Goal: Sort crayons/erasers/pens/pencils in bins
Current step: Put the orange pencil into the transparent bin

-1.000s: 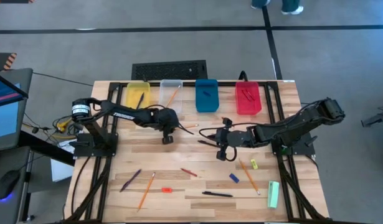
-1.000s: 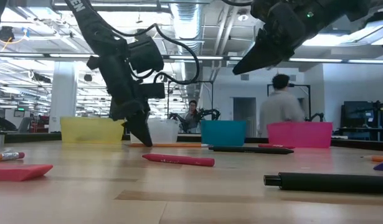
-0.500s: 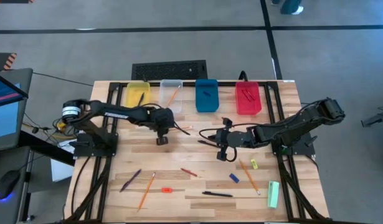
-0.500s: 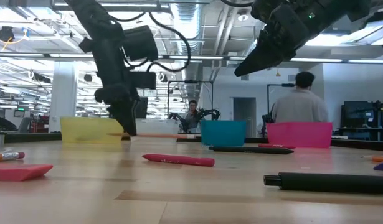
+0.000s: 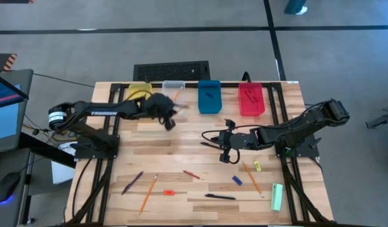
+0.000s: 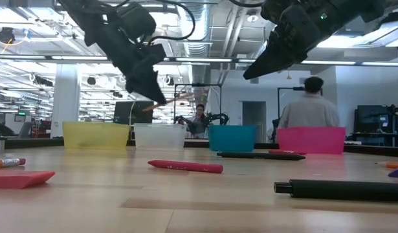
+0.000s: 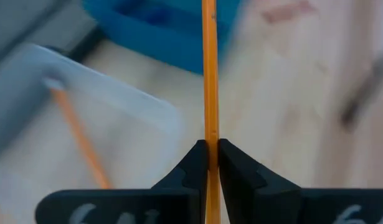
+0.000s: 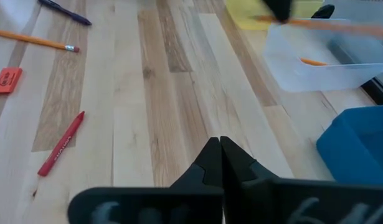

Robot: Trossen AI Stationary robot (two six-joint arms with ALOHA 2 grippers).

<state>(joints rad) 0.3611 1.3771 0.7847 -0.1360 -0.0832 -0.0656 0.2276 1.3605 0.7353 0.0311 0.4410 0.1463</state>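
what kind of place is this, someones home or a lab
Most likely a robotics lab or workshop, not a home: the low view shows exposed ceiling ducts and a person standing among more equipment, and the wooden table holds two robot arms sorting into bins.

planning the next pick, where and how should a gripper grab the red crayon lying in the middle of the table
Grip the red crayon at its middle, coming straight down from above, fingers closing across its thin width. It lies flat on the bare table with free space on both long sides, so fingers can straddle it. The right gripper hovers nearest; the left gripper is holding a pencil.
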